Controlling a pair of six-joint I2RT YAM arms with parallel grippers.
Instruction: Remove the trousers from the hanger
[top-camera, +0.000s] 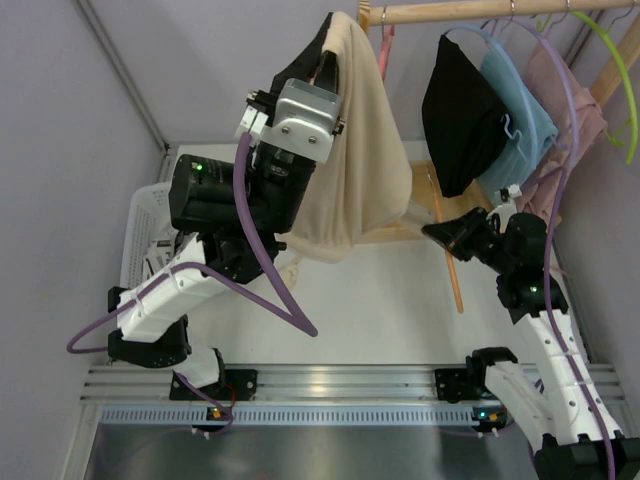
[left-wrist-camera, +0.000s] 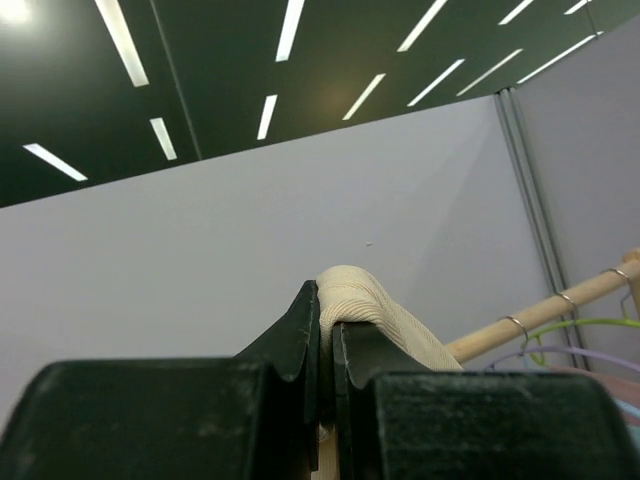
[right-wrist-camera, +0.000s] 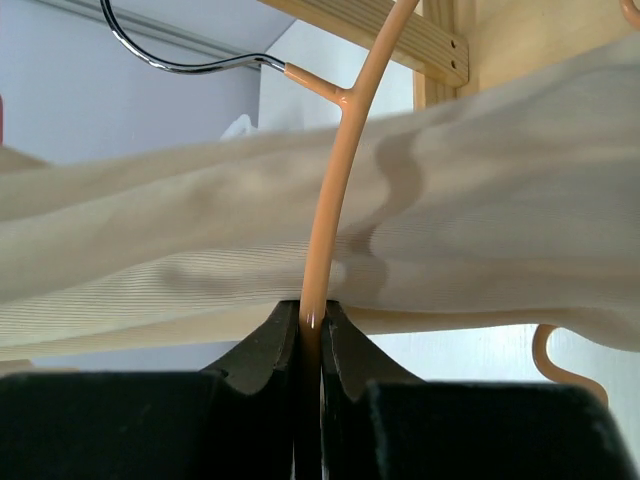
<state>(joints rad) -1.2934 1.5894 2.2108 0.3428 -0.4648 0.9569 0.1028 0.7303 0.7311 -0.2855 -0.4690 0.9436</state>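
Observation:
The cream trousers (top-camera: 360, 160) hang in a long fold from the top of the scene, draped over an orange hanger (top-camera: 455, 275). My left gripper (top-camera: 327, 38) is raised high and shut on the trousers' top edge. In the left wrist view the cream fabric (left-wrist-camera: 372, 305) bulges out over the closed left gripper (left-wrist-camera: 327, 318). My right gripper (top-camera: 432, 232) is lower, to the right of the trousers. It is shut on the hanger's orange rod (right-wrist-camera: 327, 210), which runs up from the right gripper (right-wrist-camera: 311, 312) across the stretched trousers (right-wrist-camera: 480, 200).
A wooden rail (top-camera: 470, 12) crosses the top right. It carries a black garment (top-camera: 460, 110), a blue one (top-camera: 520, 110) and a pink one (top-camera: 580, 120) on coloured hangers. A white basket (top-camera: 140, 225) stands at the left. Wooden rack beams (right-wrist-camera: 390, 35) lie close behind the hanger.

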